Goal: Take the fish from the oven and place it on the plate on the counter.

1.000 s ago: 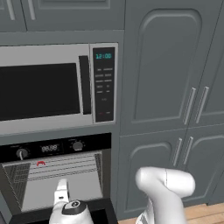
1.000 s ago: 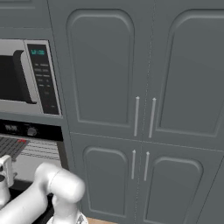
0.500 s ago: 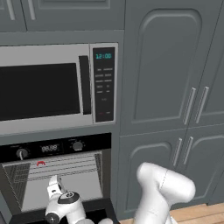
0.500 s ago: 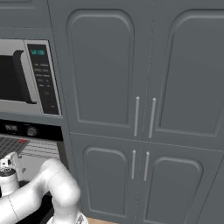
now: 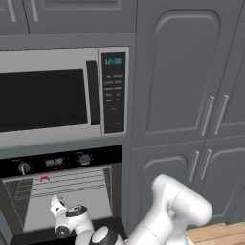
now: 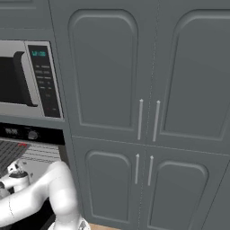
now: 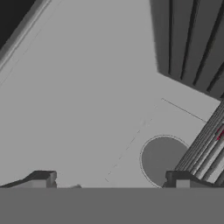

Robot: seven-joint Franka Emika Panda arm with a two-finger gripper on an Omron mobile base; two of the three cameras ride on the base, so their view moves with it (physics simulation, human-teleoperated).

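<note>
Gripper (image 7: 109,179), hand view: the two dark fingertips (image 7: 43,178) stand far apart at the lower edge, jaws wide open, with nothing between them and nothing touching either tip. Beyond them lies the grey interior of the oven (image 5: 62,201), with a round darker disc (image 7: 162,158) on one inner surface near the right tip. Wire racks (image 7: 205,144) run along the right side, and a small red patch, the fish (image 7: 221,133), shows among the rack bars at the far right edge. Left base view: the white arm reaches into the open oven cavity; the fish (image 5: 44,178) sits on the upper rack near the left side, above and apart from the hand. The microwave (image 5: 62,95) is mounted above the oven.
</note>
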